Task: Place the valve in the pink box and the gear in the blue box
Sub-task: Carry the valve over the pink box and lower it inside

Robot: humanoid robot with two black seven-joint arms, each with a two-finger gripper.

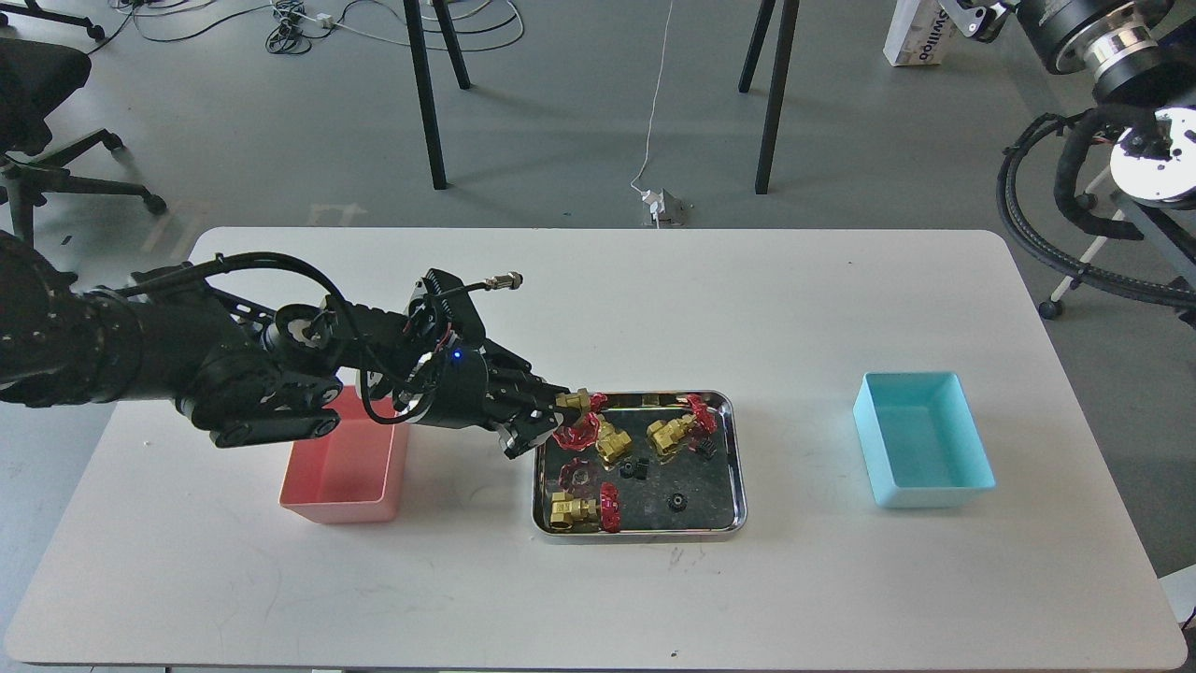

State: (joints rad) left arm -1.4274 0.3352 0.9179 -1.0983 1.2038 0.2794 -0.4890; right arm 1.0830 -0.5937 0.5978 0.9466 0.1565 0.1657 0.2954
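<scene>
My left gripper (549,419) is shut on a brass valve with a red handwheel (576,434) and holds it just above the left end of the steel tray (645,533). Three more valves lie in the tray: one beside the held one (612,447), one at the back right (675,431) and one at the front left (581,509). Tiny black gears lie in the tray at the middle (635,467), front (675,503) and right (707,448). The pink box (322,509) stands left of the tray, partly under my arm. The blue box (920,439) stands at the right.
A cable with a metal plug (509,279) sticks up from my left wrist. The tray floor reflects the lifted valve. Table legs, an office chair (37,140) and other robot hardware (1121,140) stand beyond the table's far edge.
</scene>
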